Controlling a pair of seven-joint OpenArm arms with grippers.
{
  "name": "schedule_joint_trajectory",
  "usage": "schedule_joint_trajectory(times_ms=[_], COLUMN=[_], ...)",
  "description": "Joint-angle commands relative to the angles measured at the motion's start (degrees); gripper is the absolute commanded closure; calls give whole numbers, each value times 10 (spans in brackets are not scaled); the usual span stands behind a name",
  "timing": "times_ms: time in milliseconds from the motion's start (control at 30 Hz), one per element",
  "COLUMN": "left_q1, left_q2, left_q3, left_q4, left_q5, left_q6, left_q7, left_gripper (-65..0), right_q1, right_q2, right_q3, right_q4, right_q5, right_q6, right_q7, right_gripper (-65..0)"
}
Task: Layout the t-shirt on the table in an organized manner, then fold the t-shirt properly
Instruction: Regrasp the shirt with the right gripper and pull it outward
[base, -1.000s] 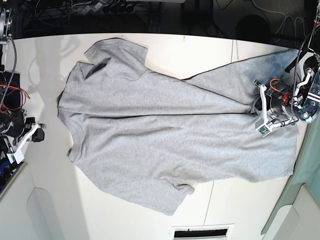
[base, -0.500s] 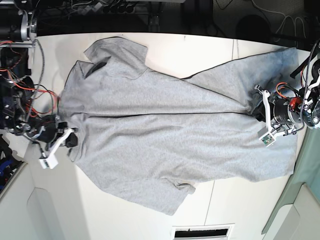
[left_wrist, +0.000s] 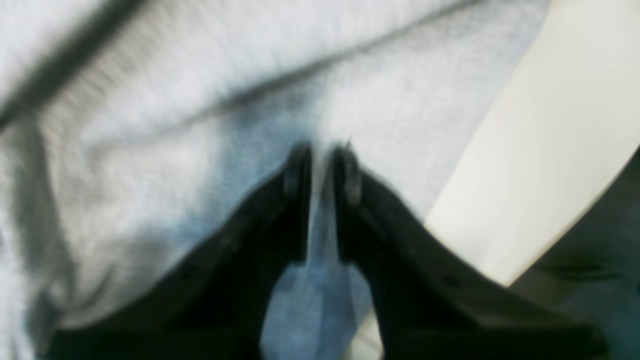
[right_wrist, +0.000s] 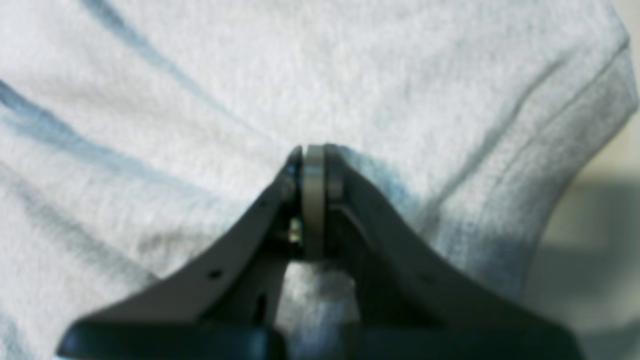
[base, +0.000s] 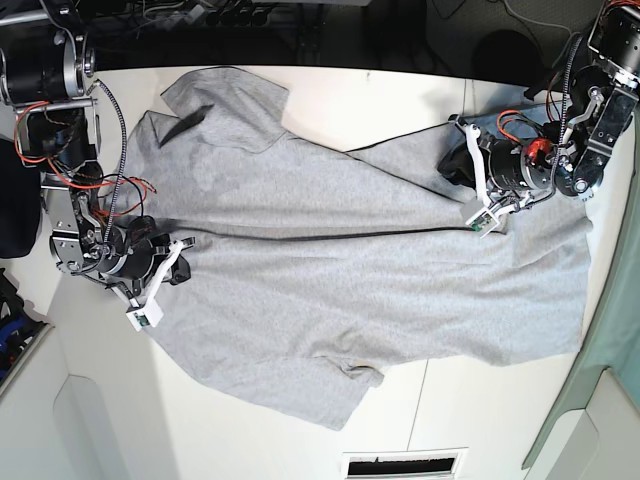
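The grey t-shirt (base: 330, 290) lies spread lengthwise over the white table (base: 400, 100), with a sleeve at the top left and another at the bottom middle. My left gripper (base: 452, 170) sits at the shirt's upper right edge. In the left wrist view its jaws (left_wrist: 322, 167) stand a narrow slit apart with cloth (left_wrist: 175, 125) in between, next to bare table (left_wrist: 550, 125). My right gripper (base: 180, 272) rests on the shirt's left end. In the right wrist view it (right_wrist: 313, 165) is shut, pads together, down on wrinkled cloth (right_wrist: 200, 75).
Dark equipment and cables line the table's far edge. A slotted vent (base: 405, 465) sits at the near edge. A pale green surface (base: 610, 390) borders the table at the right. A thin seam (base: 466, 95) crosses the tabletop.
The left arm has swung up and left, and the shirt's upper right corner has come in with it. The right arm has moved from the table's left side onto the shirt's left end.
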Motion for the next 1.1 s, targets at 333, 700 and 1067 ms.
schedule_joint_trajectory(times_ms=[333,700,1067], left_q1=[7,-2,81], left_q2=[35,-10,-36], left_q3=[-2,-3,-185], left_q4=[17,108,146], left_q5=[40,-26,-110], left_q6=[-19,2,6], left_q7=[1,8,33], left_gripper=[-117,-141,-229], right_q1=[8,-4,-207], right_q2=[107,106,108], right_q3=[4,159,259], right_q4=[8,108,282], right_q5=[105,206,316], right_q6=[-14,19,24], right_q7=[-10,-140,-239], right_gripper=[0,0,0])
